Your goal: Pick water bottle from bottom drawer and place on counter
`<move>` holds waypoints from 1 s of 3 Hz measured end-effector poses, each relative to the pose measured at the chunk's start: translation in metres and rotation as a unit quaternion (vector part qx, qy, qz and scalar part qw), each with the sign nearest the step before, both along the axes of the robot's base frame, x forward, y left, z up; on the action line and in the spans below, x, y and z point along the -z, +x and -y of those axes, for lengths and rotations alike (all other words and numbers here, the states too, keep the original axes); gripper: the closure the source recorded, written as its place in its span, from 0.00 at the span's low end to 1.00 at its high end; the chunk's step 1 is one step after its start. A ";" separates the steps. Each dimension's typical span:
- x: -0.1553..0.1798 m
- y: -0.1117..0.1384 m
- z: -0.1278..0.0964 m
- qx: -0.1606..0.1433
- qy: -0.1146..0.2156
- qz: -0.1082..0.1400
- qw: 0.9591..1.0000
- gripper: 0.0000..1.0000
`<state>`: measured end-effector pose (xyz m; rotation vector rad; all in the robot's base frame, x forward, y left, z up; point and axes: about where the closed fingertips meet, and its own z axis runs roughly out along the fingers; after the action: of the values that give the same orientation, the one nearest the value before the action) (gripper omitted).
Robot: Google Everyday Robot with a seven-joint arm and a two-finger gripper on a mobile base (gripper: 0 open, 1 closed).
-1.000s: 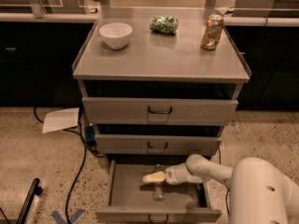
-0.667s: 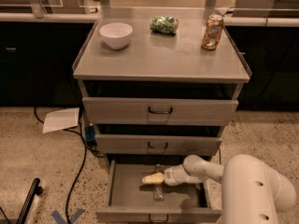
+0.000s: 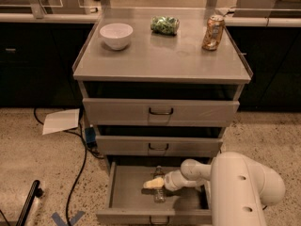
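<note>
One pale tool (image 3: 153,183) at clear plastic water bottle (image 3: 159,196) in grey bottom drawer (image 3: 127,197)

Claw (image 3: 153,183) at water bottle (image 3: 160,196); both inside open bottom drawer (image 3: 128,197).

A single camera looks steeply down from above and in front of a grey cabinet, facing its drawer fronts. It is close. The counter (image 3: 160,62) fills the upper frame and the open bottom drawer (image 3: 126,199) touches the lower edge. The robot's arm (image 3: 244,192) enters bottom right, with its gripper (image 3: 151,184) inside that drawer.
</note>
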<state>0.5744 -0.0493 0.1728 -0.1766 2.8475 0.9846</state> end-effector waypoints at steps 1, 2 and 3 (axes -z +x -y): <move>0.014 0.001 -0.003 0.008 -0.013 -0.012 1.000 0.00; 0.027 0.003 -0.004 0.018 -0.024 -0.024 0.999 0.00; 0.035 0.004 -0.004 0.029 -0.032 -0.029 0.999 0.00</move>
<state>0.5787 -0.0454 0.1374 -0.0725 2.9200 0.9033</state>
